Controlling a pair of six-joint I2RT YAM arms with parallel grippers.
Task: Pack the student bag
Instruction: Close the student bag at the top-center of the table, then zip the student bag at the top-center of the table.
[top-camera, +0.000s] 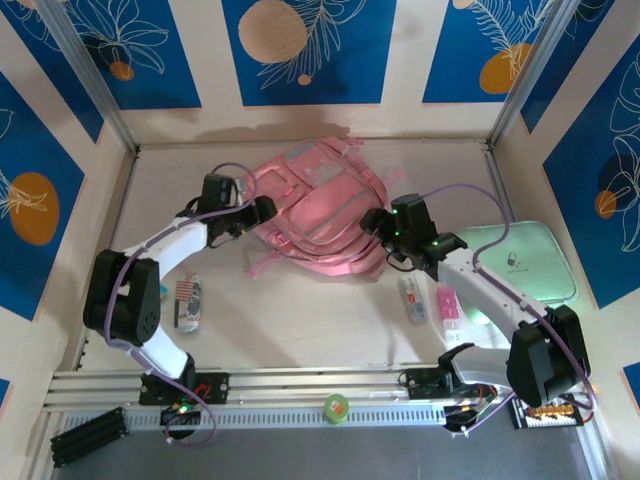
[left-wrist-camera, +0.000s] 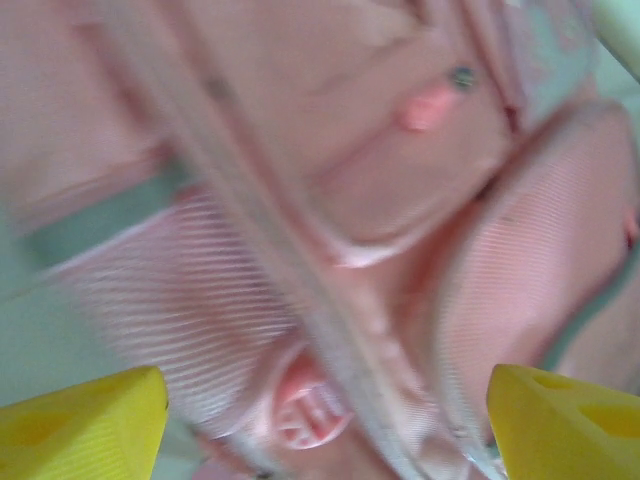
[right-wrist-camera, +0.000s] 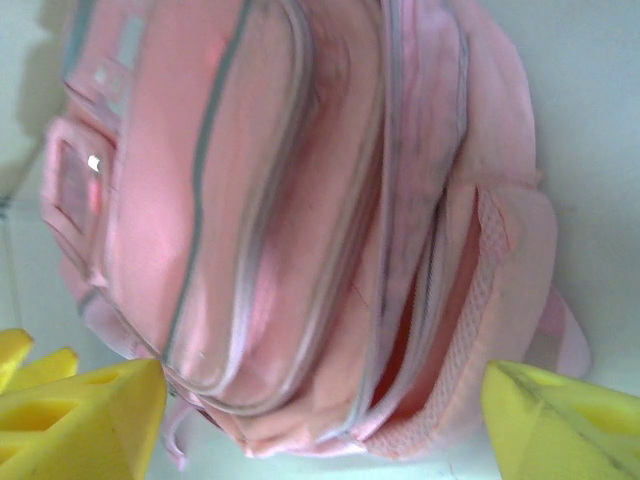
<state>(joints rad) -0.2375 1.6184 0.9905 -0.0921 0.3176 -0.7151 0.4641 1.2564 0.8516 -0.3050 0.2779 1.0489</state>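
Green tape roll (top-camera: 335, 407) on near rail, spare. Small packet (top-camera: 188, 302) at left, likely awaiting packing. Smooth mint case (top-camera: 520, 262) at right. Left gripper (top-camera: 265, 210) and right gripper (top-camera: 373, 222) flank student bag (top-camera: 318, 212), jaws wide, empty, likely readying to open it. Bag lies mid-table, flat: soft pink fabric, ribbed mesh, grey-edged zips.

Pink student bag (top-camera: 320, 205) is seen laid flat at the table's centre-back, flanked by the left gripper (top-camera: 262, 210) at its left edge and the right gripper (top-camera: 378, 222) at its right edge, a mint-green case (top-camera: 535, 262) placed further right.
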